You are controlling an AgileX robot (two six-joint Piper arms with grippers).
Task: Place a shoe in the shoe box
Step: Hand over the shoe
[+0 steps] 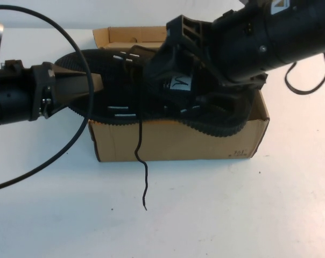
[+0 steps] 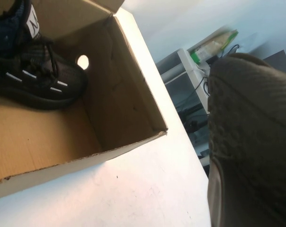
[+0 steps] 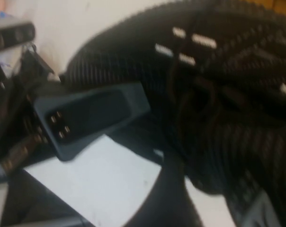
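The shoe (image 1: 119, 102), a black mesh sneaker with white dashes, hangs level above the open brown shoe box (image 1: 173, 142). Its long lace (image 1: 141, 161) dangles over the box's front wall down to the table. My left gripper (image 1: 92, 83) is shut on the shoe's left end. My right gripper (image 1: 170, 75) reaches in from the upper right and is wide open at the shoe near its tongue tab. In the left wrist view the shoe (image 2: 252, 142) fills the side, and the box (image 2: 124, 104) holds the mate shoe (image 2: 29, 71) with a white "M" tab. The right wrist view shows the shoe (image 3: 218, 94) blurred.
The box's lid flap (image 1: 130, 35) stands open at the back. A black cable (image 1: 71, 145) loops over the white table (image 1: 205, 215) at the left. Another cable (image 1: 308, 80) lies at the right of the box.
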